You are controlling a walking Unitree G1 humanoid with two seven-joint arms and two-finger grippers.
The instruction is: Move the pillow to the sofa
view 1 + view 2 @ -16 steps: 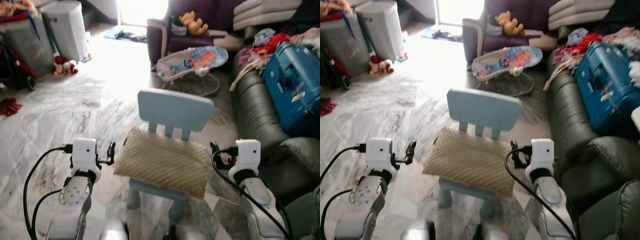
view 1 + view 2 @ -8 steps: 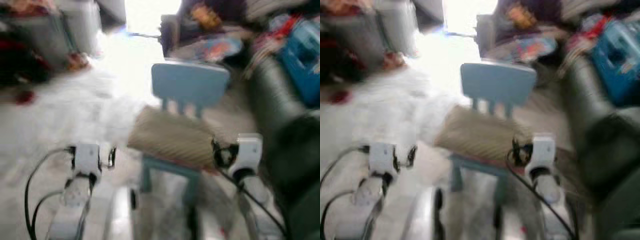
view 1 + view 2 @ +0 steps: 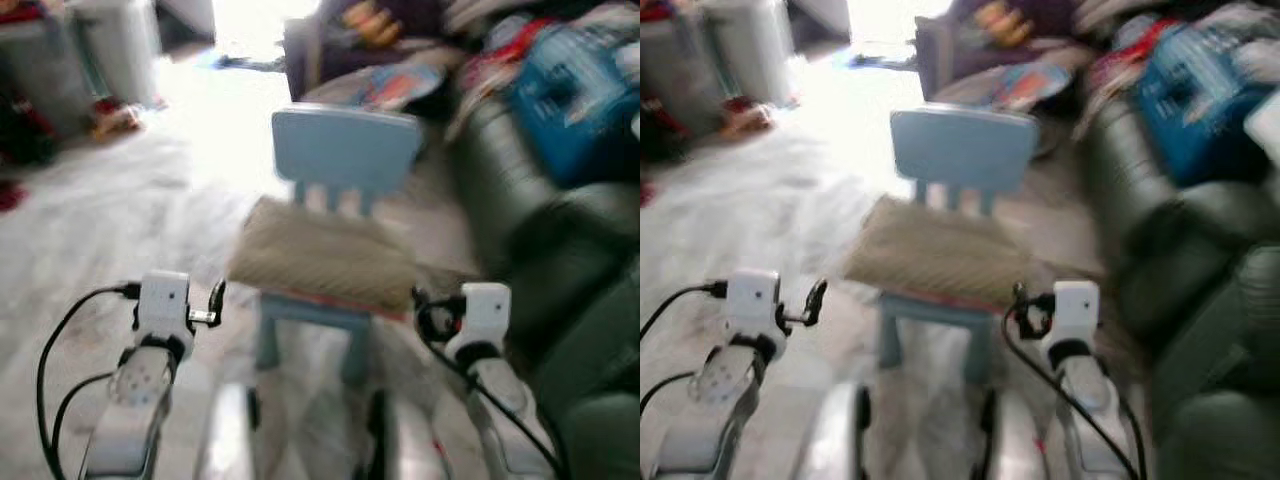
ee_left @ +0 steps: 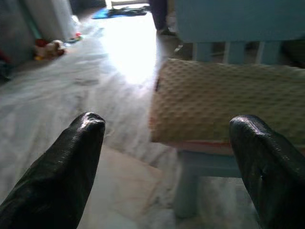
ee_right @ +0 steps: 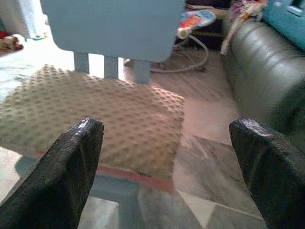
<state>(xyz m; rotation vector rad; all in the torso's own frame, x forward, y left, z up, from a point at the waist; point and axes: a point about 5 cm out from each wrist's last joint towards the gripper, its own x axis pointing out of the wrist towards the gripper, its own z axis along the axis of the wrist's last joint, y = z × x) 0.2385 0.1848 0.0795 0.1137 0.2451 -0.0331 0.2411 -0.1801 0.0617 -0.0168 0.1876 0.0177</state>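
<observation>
A beige bumpy pillow lies on the seat of a small light-blue chair just ahead of me. The dark green sofa runs along the right. My left gripper hangs at the pillow's left side, a short gap from it. My right gripper sits near the pillow's front right corner. In the wrist views the pillow lies beyond the fingertips. The left gripper and right gripper both stand open and hold nothing.
A blue case and piled clothes lie on the sofa's far part. A baby bouncer stands behind the chair, with a purple armchair beyond. Bins stand at the far left. Marble floor spreads to the left.
The whole picture has shaken and shifted, so the camera moved; the chair and pillow now sit slightly further ahead. Both grippers have moved down but stay beside the pillow.
</observation>
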